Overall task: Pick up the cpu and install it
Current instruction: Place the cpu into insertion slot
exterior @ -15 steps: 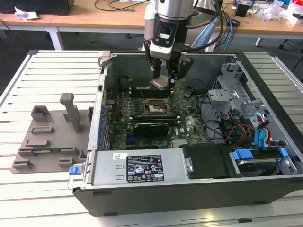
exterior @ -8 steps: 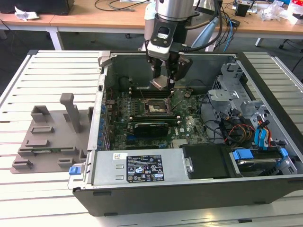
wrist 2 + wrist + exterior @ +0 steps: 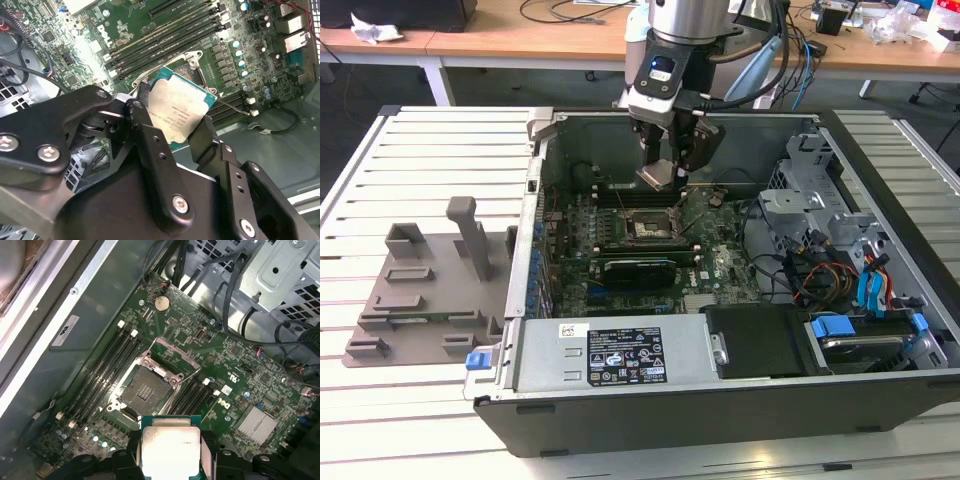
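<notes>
Hand (image 3: 668, 172) pinching cpu (image 3: 656, 177) above motherboard (image 3: 716, 264) in open computer case (image 3: 670, 415); slatted white table (image 3: 430, 150), wooden desks (image 3: 520, 30) behind.

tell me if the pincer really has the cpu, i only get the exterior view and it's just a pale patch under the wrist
Observer: Yes. In the second wrist view the pincer is shut on the cpu, with a black finger on each of two opposite edges and the metal top showing.
Operator: is the socket open
Observer: In the first wrist view the socket lies bare with its metal frame swung up, and nothing is seated in it.
Operator: is the chip down on it
Observer: No. In the first wrist view the whole socket shows beside the cpu, with no part of it covered.
</notes>
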Controlling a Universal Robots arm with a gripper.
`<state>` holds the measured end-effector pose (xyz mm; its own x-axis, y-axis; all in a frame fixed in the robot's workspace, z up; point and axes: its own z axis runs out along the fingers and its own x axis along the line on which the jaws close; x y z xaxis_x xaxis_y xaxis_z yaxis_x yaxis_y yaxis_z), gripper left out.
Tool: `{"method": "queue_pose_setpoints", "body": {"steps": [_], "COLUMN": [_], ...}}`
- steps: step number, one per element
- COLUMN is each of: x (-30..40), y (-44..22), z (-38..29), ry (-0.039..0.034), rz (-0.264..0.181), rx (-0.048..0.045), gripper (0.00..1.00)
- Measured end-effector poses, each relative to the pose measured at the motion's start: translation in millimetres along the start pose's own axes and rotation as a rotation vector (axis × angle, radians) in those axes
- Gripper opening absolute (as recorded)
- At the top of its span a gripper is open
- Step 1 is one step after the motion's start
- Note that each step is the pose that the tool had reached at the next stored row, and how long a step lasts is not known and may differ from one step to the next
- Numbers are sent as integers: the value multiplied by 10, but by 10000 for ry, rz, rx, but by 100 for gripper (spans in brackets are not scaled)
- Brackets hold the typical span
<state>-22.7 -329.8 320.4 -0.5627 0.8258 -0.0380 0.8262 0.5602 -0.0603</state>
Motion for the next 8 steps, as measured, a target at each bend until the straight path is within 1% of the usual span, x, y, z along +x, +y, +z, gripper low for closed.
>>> {"method": "queue_pose_setpoints", "body": {"steps": [8], "x": [0], "y": [0], "z": [6], "ry": [28], "rz": [567], "rx": [25], "gripper": [55]}}
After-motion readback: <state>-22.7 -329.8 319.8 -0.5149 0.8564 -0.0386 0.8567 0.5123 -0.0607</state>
